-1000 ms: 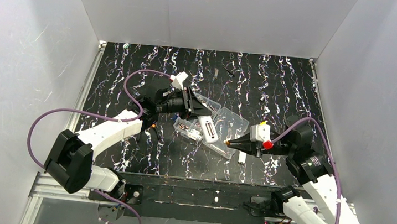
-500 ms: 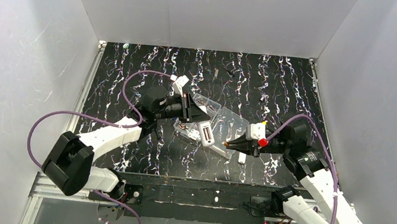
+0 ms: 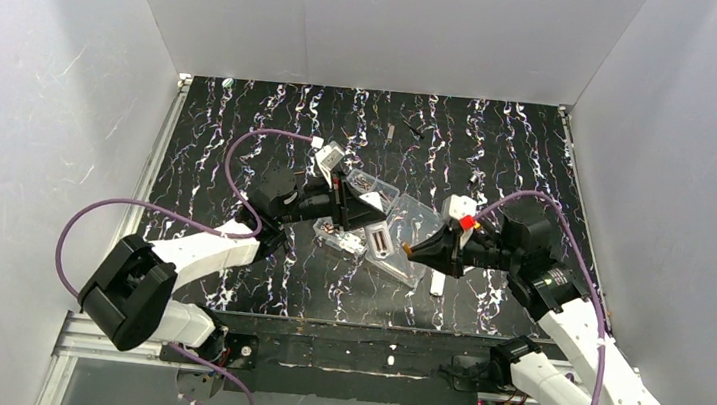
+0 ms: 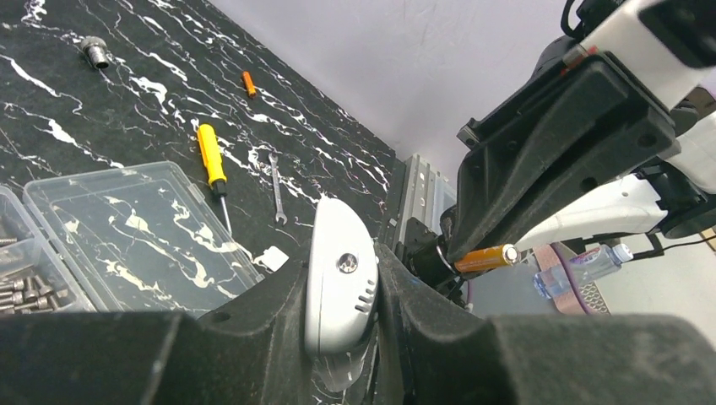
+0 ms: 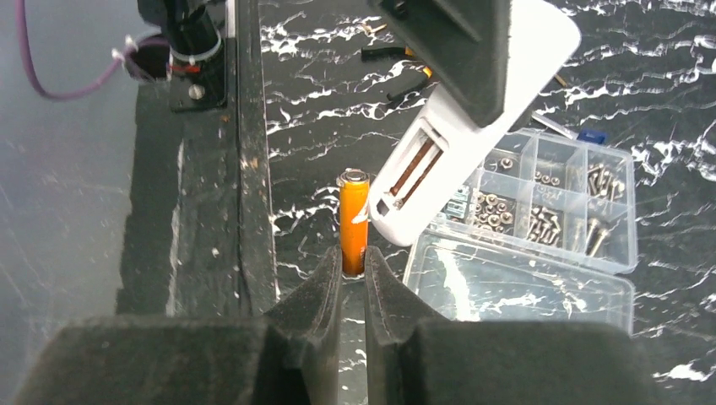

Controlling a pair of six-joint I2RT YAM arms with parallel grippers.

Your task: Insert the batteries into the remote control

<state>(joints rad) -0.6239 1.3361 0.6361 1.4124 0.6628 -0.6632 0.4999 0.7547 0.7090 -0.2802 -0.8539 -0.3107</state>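
My left gripper is shut on the white remote control and holds it tilted above the open screw box. In the left wrist view the remote sits between my fingers. My right gripper is shut on an orange battery, which points out past the fingertips. The battery's tip is right beside the lower end of the remote, next to its open battery recess. I cannot tell if they touch. The held battery shows from the left wrist too. A second orange battery lies far off on the table.
A clear compartmented screw box with its lid open lies under the remote. A yellow-handled screwdriver, a small wrench and a small white piece lie on the black marbled table. White walls enclose three sides.
My right gripper has rolled and moved left with the battery, closer to the remote. My left wrist has turned and tilted the remote's lower end towards it.
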